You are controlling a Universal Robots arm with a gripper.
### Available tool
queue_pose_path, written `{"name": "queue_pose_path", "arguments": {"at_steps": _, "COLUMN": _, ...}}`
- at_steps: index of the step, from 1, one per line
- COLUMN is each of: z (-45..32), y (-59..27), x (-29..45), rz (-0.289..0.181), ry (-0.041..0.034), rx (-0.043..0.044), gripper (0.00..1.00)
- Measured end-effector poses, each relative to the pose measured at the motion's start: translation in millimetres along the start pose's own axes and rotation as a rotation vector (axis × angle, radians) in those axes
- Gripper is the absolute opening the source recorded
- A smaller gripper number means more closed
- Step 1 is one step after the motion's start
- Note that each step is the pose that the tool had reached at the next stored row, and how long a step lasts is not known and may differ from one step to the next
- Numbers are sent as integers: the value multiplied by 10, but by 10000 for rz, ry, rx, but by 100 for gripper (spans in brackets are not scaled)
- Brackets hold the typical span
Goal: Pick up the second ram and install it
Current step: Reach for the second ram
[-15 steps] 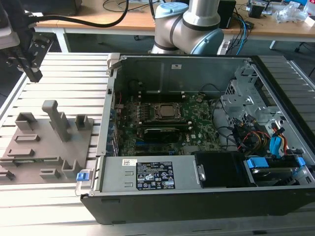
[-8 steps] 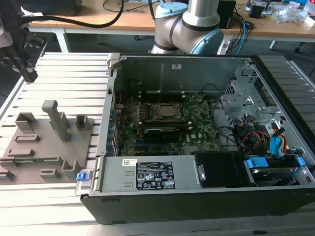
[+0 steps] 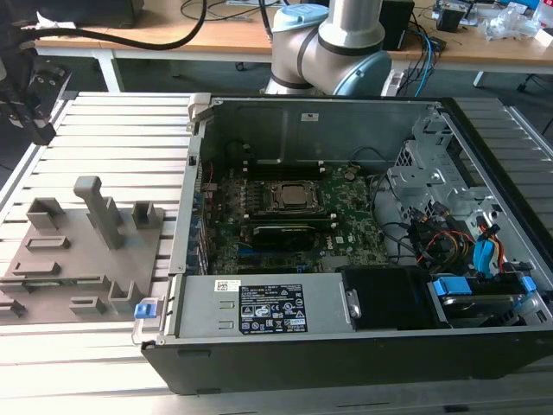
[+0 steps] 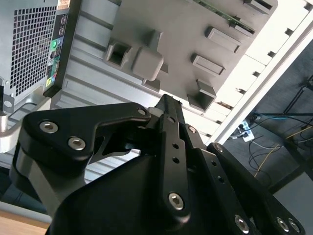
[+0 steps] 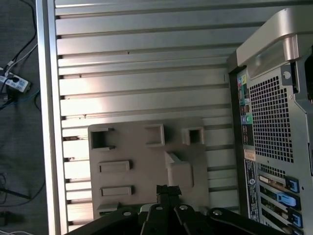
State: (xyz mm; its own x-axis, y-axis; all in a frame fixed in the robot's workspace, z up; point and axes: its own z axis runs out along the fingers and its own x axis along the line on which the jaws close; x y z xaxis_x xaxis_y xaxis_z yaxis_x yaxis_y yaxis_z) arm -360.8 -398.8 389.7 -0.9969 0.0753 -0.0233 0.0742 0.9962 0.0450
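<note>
Hovering my gripper over the grey fixture, nine o'clock of the case — claw together, empty; the second ram is not yet lifted.

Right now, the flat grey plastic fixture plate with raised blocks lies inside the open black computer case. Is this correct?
Not quite. The flat grey plastic fixture plate lies outside the open black computer case. It rests on the ribbed aluminium table, at the exterior view's left of the case. The exterior view shows this.
</note>
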Motion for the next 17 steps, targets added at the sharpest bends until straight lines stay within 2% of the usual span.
{"name": "queue_pose_path", "arguments": {"at_steps": 2, "z": 1, "y": -2, "x": 28, "rz": 0, "ry": 0, "rx": 0, "gripper": 11}}
{"name": "queue_pose_path", "arguments": {"at_steps": 9, "z": 3, "y": -17, "x": 219, "rz": 0, "ry": 0, "rx": -1, "gripper": 11}}
{"name": "queue_pose_path", "arguments": {"at_steps": 14, "z": 5, "y": -23, "x": 299, "rz": 0, "ry": 0, "rx": 0, "gripper": 11}}
{"name": "queue_pose_path", "arguments": {"at_steps": 17, "z": 4, "y": -24, "x": 312, "rz": -2, "ry": 1, "rx": 0, "gripper": 11}}
